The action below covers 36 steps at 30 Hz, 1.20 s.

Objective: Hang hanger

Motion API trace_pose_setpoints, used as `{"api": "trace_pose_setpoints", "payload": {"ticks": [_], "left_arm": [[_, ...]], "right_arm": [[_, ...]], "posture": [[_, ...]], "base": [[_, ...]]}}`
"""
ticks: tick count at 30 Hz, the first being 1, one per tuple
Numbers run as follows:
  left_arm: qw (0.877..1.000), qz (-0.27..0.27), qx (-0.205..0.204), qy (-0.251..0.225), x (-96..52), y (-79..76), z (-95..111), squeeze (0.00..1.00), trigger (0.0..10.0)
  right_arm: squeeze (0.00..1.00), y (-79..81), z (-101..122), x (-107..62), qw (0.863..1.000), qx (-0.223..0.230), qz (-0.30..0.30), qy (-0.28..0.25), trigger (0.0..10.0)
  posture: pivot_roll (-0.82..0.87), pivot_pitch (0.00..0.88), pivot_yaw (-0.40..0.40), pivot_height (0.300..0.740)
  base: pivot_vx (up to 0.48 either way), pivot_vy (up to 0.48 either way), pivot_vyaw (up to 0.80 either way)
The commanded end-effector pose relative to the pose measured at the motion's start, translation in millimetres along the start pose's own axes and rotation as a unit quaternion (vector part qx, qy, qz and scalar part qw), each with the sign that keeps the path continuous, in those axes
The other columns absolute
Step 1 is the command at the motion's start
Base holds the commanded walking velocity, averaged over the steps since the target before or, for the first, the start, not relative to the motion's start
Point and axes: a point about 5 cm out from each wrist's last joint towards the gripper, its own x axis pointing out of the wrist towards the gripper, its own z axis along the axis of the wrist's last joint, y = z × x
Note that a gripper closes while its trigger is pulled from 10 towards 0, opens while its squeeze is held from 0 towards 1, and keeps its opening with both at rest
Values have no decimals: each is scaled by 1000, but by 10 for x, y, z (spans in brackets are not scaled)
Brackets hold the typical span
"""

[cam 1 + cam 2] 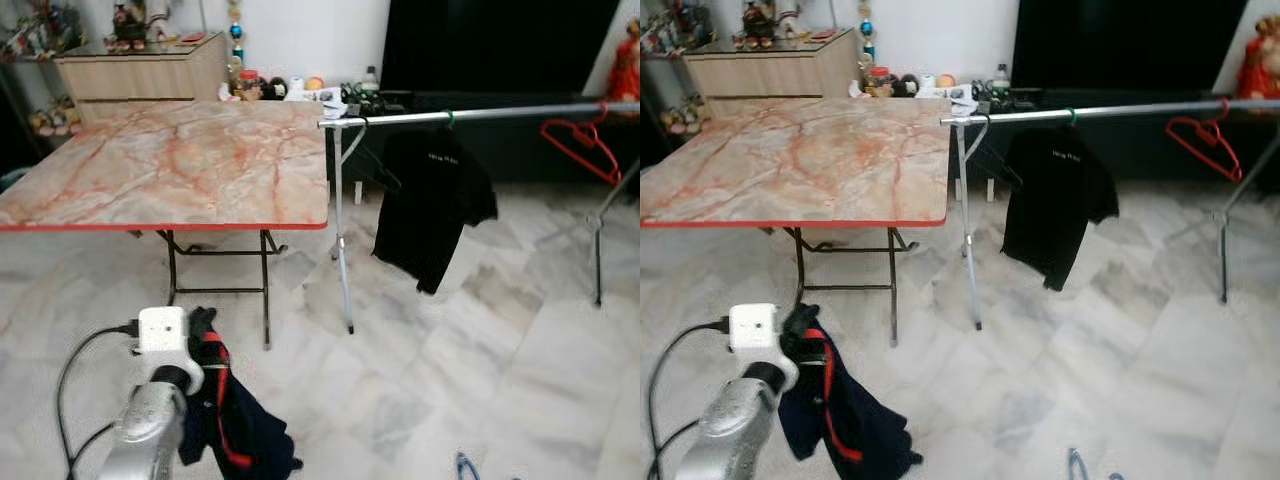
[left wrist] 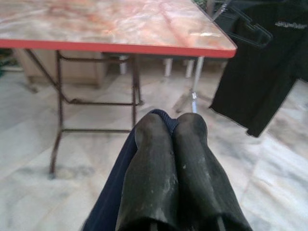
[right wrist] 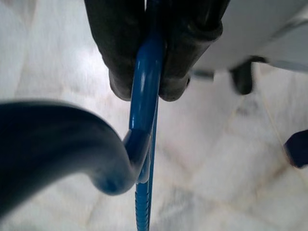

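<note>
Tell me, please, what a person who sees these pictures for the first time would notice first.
Probably the left gripper low in front, shut on a dark navy garment with red trim that hangs toward the marble floor. Next, the silver clothes rail on the right, with a black T-shirt and an empty red hanger on it, beside the marble-patterned folding table. In the right wrist view, the right gripper pinches a blue hanger.

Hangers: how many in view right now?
3. A red hanger hangs empty at the rail's far right; a green-hooked one carries the black T-shirt; a blue hanger is pinched in the right gripper. Others may be hidden.
</note>
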Motion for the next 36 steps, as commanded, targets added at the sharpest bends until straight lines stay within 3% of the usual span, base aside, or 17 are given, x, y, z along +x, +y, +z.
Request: {"api": "trace_pose_setpoints", "payload": {"ticks": [1,8,28,36], "left_arm": [[1000,5,8,-15,17,56,62,0,10000],[1000,1,11,-15,26,60,45,0,10000],[998,12,22,-53,29,135,225,0,10000],[999,9,22,-49,8,98,214,0,10000]], "right_arm": [[0,44,72,10,1000,4,5,-11,10000],[0,47,54,7,1000,8,5,-10,10000],[0,95,184,24,999,26,9,-23,10000],[0,102,201,25,999,29,9,-25,10000]], "posture": [[141,0,10,740],[130,0,17,740],[206,0,-7,740],[207,0,-7,740]], "base": [[0,480,0],[0,480,0],[0,0,0],[416,0,0]]}}
